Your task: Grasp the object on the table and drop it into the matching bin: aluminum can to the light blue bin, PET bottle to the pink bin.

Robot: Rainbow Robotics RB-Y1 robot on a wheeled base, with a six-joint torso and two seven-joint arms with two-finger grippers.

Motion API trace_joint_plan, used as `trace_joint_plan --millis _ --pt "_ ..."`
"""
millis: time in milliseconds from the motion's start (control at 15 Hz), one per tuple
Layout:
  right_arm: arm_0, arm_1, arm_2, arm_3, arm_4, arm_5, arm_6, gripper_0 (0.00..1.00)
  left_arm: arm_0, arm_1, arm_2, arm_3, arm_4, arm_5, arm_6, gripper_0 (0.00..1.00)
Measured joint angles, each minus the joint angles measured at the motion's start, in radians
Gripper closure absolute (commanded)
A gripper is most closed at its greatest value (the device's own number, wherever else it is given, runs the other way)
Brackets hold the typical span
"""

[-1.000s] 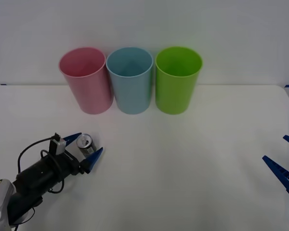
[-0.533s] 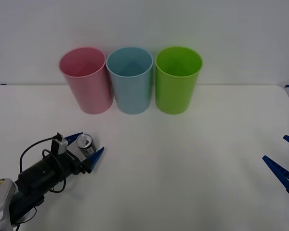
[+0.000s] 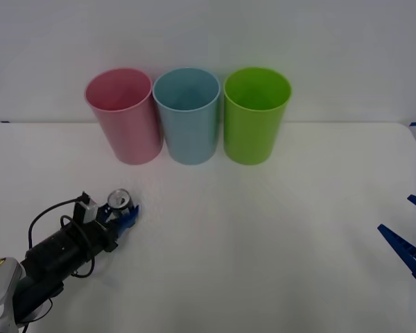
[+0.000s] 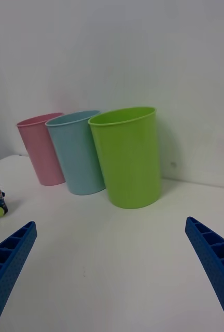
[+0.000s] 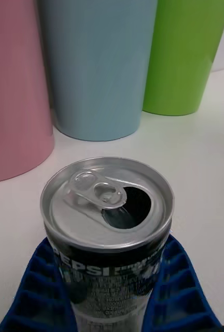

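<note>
We have our left gripper (image 3: 125,214) low on the white worktop (image 3: 263,229), fingers (image 5: 179,290) closed on the small dark-labelled aluminium can (image 3: 118,202), upright for lifting toward the tall light blue plastic bin (image 3: 188,114). Our right gripper (image 3: 410,236) waits wide open, holding nothing.

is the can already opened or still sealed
Opened: the aluminum can, upright between the left gripper's shut fingers, shows a dark open mouth beside its pull tab.
</note>
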State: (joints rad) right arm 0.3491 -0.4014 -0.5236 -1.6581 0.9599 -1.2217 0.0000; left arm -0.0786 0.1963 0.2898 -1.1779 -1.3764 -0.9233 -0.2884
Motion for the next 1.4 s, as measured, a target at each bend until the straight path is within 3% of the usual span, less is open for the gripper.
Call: trace_joint_plan --millis 533,933,1400 --pt "0.0 0.0 0.0 0.0 0.0 0.0 0.0 0.0 0.008 0.0 0.025 -0.013 0.023 -0.036 0.002 1.0" --pt "0.0 0.0 0.0 0.0 0.0 0.0 0.0 0.0 0.089 0.001 0.028 -0.15 0.069 -0.039 0.037 1.0" --pt "0.0 0.0 0.0 0.0 0.0 0.0 0.0 0.0 0.152 0.002 0.011 -0.308 0.196 -0.012 0.095 1.0"
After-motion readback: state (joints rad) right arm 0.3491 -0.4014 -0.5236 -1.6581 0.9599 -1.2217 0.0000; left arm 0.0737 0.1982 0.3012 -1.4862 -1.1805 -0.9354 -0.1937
